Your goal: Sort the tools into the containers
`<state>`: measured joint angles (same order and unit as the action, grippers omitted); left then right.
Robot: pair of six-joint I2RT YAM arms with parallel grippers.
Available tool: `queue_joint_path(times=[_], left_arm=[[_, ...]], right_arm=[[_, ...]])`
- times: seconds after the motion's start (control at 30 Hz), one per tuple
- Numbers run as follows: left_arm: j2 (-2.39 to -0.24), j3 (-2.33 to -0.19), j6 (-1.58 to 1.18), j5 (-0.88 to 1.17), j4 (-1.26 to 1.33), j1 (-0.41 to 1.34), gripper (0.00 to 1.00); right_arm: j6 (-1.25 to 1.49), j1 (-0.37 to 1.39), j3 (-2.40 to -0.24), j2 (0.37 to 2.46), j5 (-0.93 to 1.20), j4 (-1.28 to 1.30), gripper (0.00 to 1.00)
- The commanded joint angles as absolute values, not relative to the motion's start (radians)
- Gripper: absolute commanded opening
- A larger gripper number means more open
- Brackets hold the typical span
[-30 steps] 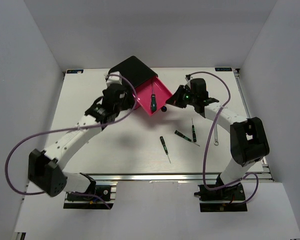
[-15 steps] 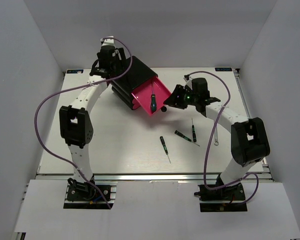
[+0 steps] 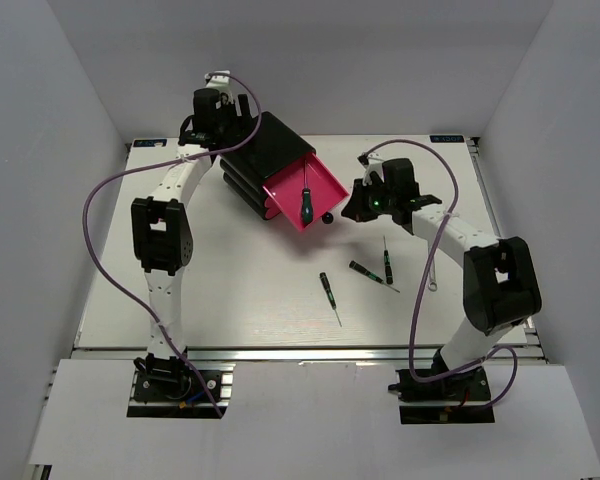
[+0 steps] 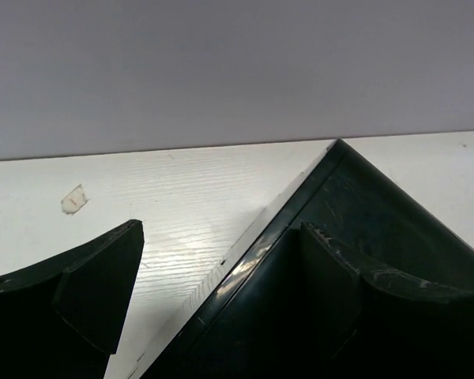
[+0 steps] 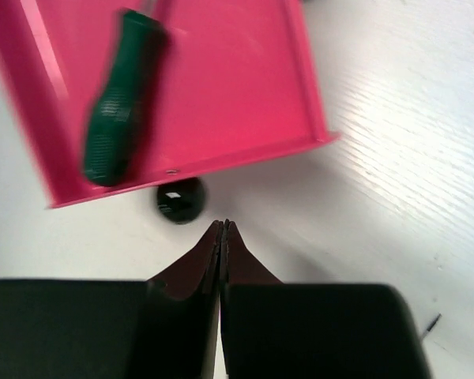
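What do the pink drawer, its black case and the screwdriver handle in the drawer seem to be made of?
The drawer looks like smooth, slightly glossy plastic: even pink colour, thin moulded walls. The case seems hard black plastic, glossy, with fine scratches and reflections. The screwdriver handle is probably rubbery, matte green, with a textured grip.

You had one pink drawer [image 3: 328,180] pulled out of its black casing [image 3: 265,140], above the frame's centre, with the green-and-black screwdriver [image 3: 305,205] lying inside it, handle toward the knob [image 3: 328,217]. Below lay a small black screwdriver [image 3: 326,287]. To its right were a second [image 3: 364,270] and a third [image 3: 386,262], then the silver wrench [image 3: 433,272] farthest right.
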<state>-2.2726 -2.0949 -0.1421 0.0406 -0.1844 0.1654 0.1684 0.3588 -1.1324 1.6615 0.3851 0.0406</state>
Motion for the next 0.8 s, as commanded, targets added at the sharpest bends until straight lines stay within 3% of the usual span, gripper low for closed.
queue_joint_path(times=[0.0,0.37,0.77], left_arm=[[-2.279,-2.134,-0.117,0.196,-0.216,0.155,0.89],[-2.287,-2.092,-0.121,0.339,-0.253,0.15,0.86],[-2.276,-2.007,-0.124,0.414,-0.25,0.149,0.84]], right_arm=[[0.152,0.368,-1.179,1.751,0.284,0.081,0.0],[0.239,0.419,-1.344,1.876,0.31,-0.032,0.0],[0.402,0.42,-1.31,1.85,0.387,-0.282,0.0]])
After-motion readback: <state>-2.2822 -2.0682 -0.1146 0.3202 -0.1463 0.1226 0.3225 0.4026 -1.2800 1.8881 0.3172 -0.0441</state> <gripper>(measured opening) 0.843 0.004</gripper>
